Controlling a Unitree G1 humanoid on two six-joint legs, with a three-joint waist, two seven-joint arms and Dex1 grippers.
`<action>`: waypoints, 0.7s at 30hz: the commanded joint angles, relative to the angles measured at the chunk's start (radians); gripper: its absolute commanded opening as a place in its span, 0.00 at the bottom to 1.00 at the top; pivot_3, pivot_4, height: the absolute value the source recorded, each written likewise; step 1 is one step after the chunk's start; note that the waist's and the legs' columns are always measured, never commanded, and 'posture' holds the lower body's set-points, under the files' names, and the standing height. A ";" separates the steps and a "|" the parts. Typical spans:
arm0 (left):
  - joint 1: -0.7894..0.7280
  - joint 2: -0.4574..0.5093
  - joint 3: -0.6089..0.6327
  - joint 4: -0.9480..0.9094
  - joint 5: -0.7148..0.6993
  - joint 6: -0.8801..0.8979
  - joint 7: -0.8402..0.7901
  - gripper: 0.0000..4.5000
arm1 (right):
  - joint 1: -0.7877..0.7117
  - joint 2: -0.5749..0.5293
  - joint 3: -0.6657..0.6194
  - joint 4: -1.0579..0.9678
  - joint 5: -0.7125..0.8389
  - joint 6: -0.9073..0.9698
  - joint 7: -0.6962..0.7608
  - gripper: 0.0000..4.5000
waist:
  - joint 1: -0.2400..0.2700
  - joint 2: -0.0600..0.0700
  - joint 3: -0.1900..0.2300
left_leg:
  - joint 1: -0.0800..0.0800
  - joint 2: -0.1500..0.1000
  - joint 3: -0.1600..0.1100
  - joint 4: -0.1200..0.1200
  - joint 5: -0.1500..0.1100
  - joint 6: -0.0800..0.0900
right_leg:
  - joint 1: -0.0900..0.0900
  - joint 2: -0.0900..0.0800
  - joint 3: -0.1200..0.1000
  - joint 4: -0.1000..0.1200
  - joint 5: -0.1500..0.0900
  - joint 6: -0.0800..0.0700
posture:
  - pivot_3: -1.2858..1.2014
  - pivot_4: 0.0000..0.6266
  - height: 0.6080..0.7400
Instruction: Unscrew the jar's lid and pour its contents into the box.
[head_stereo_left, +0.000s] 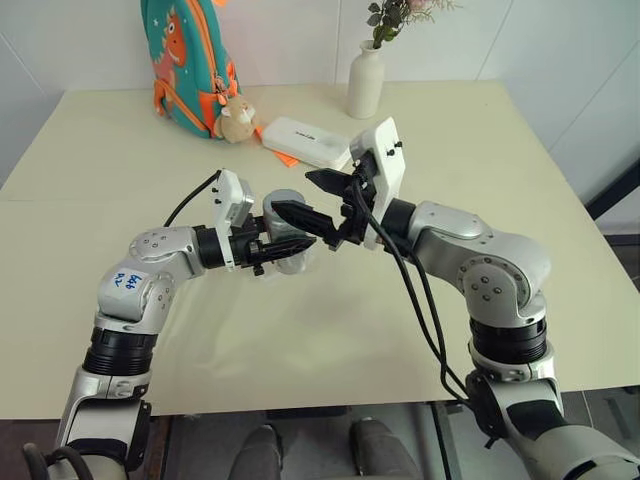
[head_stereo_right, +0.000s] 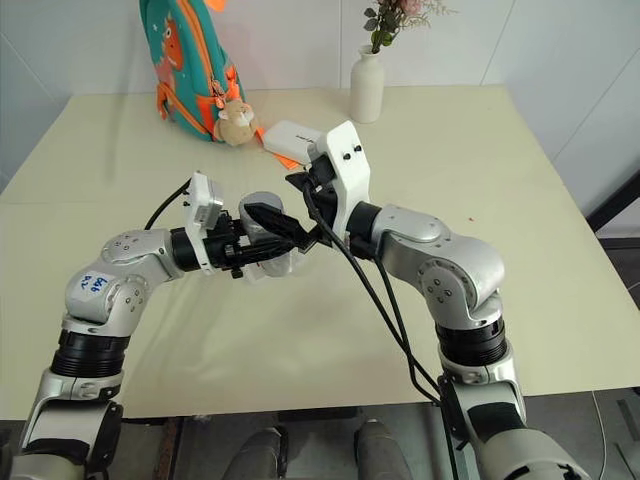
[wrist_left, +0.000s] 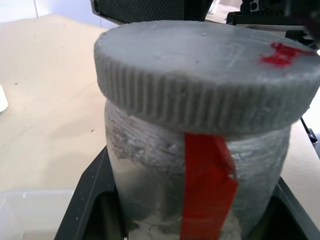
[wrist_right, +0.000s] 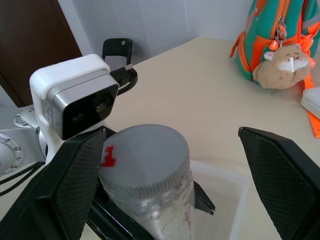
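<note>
Table: a pale cream top carried everything in the scene.
Backpack: teal and orange, it stood at the far edge of the table, with a small plush toy hanging at its base.
Vase: white, holding a sprig, it stood at the far edge, well apart from the arms.
White case: oblong, it lay flat between the plush toy and the vase.
Box: the clear tray sat on the table directly beneath the held jar.
Right gripper: its fingers stood wide apart on either side of the lid, holding nothing.
Left gripper: it was clamped on the jar's body, carrying it upright above the table.
Jar: silvery, with a red strip down its side.
Lid: ribbed, grey, marked with a red blotch, it was seated on the jar.
</note>
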 joint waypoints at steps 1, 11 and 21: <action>-0.025 -0.004 0.011 -0.030 0.001 -0.019 -0.004 0.44 | -0.024 -0.007 0.027 -0.018 -0.018 -0.010 0.035 1.00 | -0.002 0.000 0.000 | 0.000 0.000 0.000 0.000 0.000 0.000 | 0.000 0.000 0.000 0.000 0.000 0.000 | 0.52 0.24 1.00; -0.024 -0.020 0.010 -0.030 0.008 -0.026 -0.005 0.44 | -0.048 0.004 0.014 0.012 -0.056 -0.044 0.053 1.00 | -0.003 0.000 0.000 | 0.000 0.000 0.000 0.000 0.000 0.000 | -0.001 0.000 0.000 0.001 0.000 0.000 | 0.52 0.24 1.00; -0.030 -0.024 0.011 -0.023 0.011 -0.035 -0.011 0.44 | -0.034 0.001 0.021 -0.007 -0.053 -0.035 0.107 0.57 | -0.003 0.000 0.000 | 0.000 0.000 0.000 0.000 0.001 -0.002 | -0.001 0.000 0.000 0.001 0.000 0.000 | 0.52 0.24 1.00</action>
